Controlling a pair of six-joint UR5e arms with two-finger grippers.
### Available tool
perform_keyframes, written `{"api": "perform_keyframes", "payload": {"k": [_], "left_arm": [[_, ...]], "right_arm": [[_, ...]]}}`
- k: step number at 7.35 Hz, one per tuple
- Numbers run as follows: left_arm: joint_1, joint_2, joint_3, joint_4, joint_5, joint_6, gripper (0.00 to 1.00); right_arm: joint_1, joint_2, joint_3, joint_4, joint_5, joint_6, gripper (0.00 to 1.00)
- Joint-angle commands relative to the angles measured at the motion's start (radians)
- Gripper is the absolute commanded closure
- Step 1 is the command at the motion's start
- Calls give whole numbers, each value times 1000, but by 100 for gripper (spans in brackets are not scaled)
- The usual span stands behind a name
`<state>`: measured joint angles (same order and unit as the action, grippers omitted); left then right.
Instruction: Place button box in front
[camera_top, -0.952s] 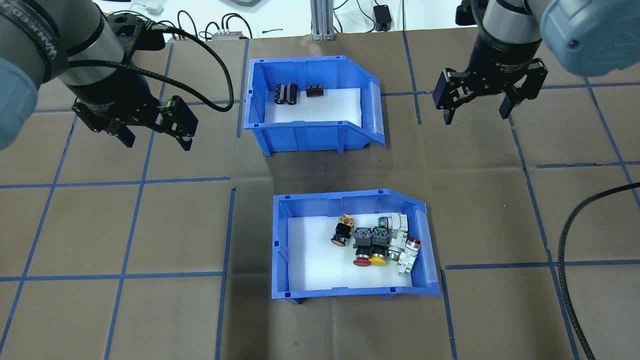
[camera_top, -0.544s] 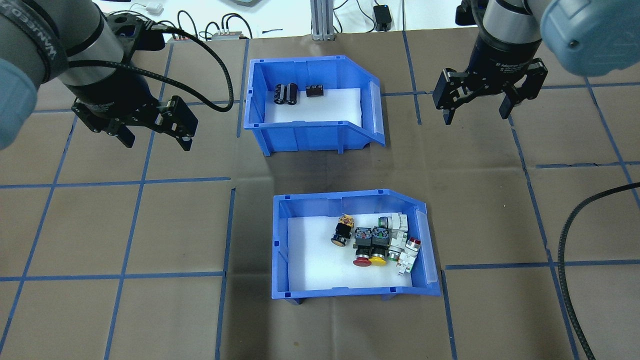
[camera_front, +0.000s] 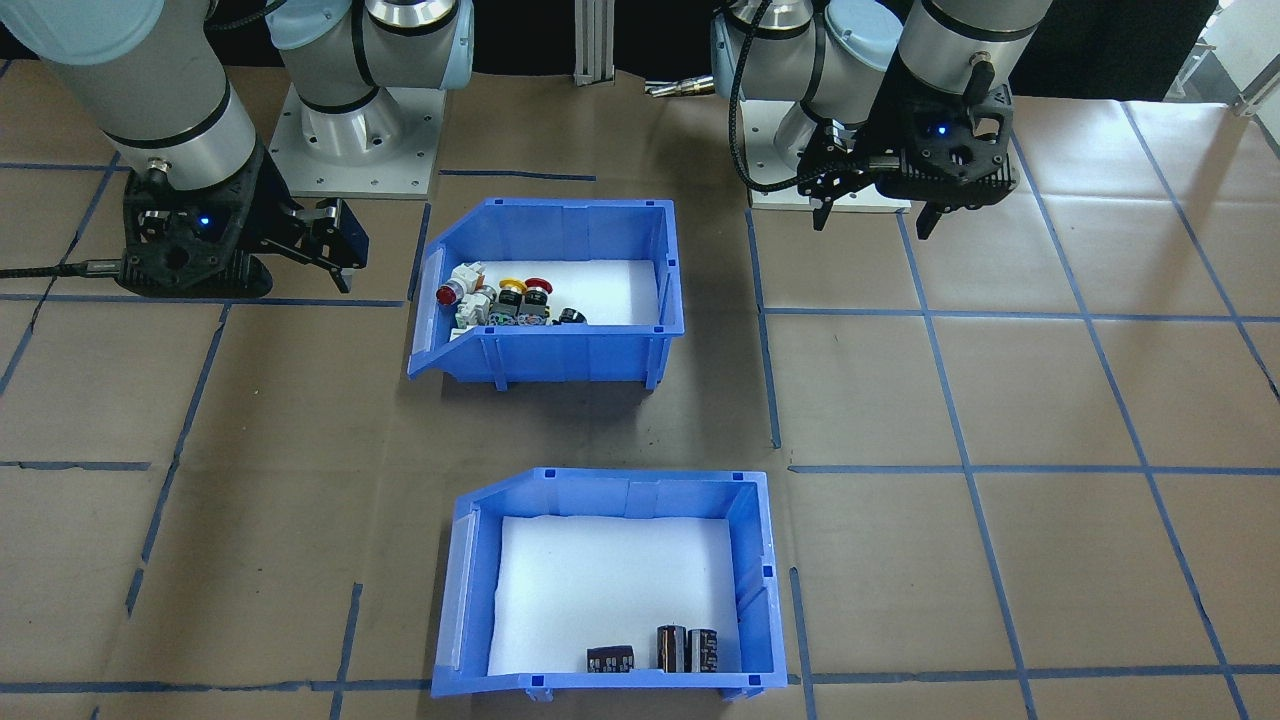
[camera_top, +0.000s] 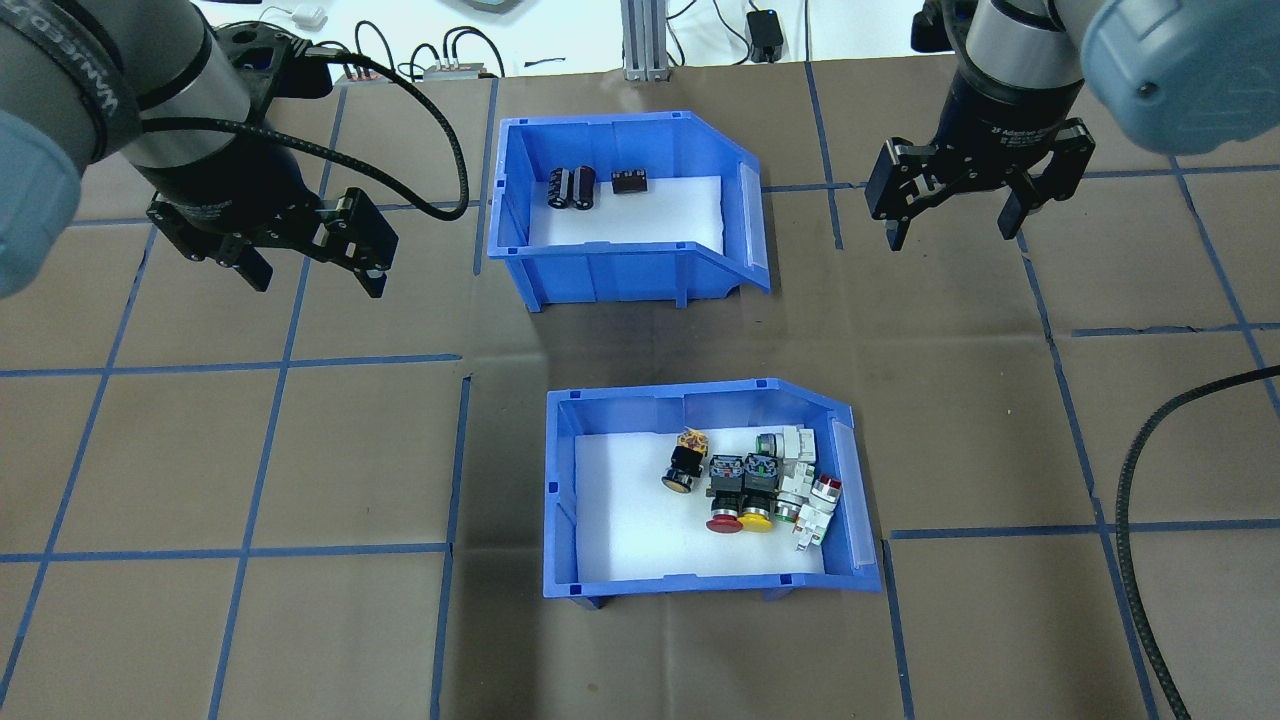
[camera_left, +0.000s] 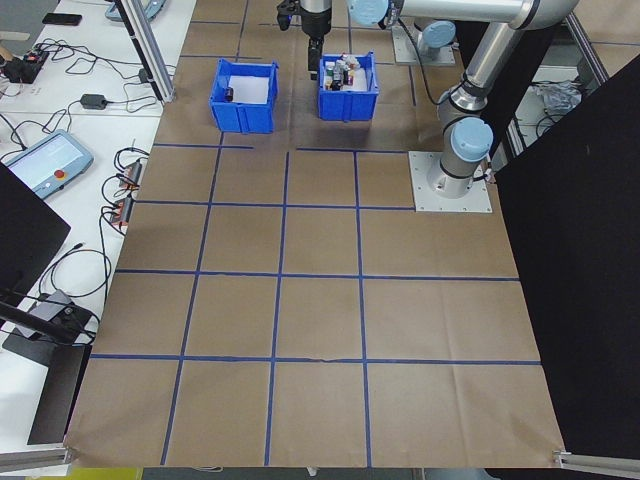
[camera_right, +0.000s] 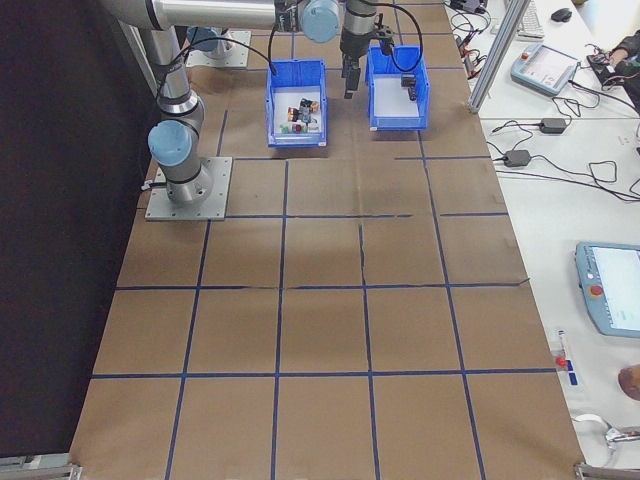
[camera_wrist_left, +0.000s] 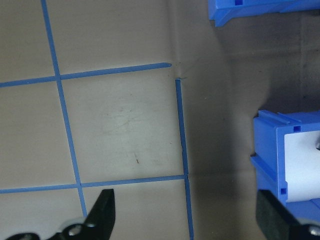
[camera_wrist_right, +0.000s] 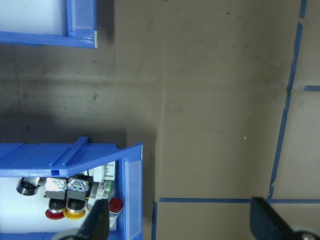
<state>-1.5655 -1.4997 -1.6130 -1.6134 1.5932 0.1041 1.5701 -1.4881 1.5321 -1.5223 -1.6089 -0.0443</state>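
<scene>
The button box (camera_top: 560, 500) is a blue bin with a white liner, standing on the near half of the table in the overhead view. Red and yellow push buttons (camera_top: 745, 485) lie bunched at its right side. In the front-facing view the box (camera_front: 560, 355) is the bin closer to the robot's base. My left gripper (camera_top: 315, 282) hovers open over the paper, left of and beyond the box. My right gripper (camera_top: 950, 233) hangs open to the far right. Neither holds anything. The left wrist view catches a corner of the box (camera_wrist_left: 272, 160); the right wrist view shows its sloped end (camera_wrist_right: 132, 190).
A second blue bin (camera_top: 620, 270) with black cylindrical parts (camera_top: 572, 187) stands beyond the button box, a gap of bare paper between them. Brown paper with a blue tape grid covers the table. A black cable (camera_top: 1135, 520) loops at the right edge.
Both grippers have stayed practically still. Both bins stay where they were.
</scene>
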Motion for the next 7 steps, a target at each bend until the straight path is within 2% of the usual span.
{"api": "perform_keyframes", "payload": {"k": [1,4,7], "left_arm": [[1,-13,-2,39,-16,-105,0],[-10,22,-65,35,-18,-480,1],[-106,119,-187,30,-36,-1009,1]], "right_arm": [[1,2,-6,8,-3,-32,0],[2,25,-33,7,0,-122,0],[10,130,-166,7,7,-315,0]]}}
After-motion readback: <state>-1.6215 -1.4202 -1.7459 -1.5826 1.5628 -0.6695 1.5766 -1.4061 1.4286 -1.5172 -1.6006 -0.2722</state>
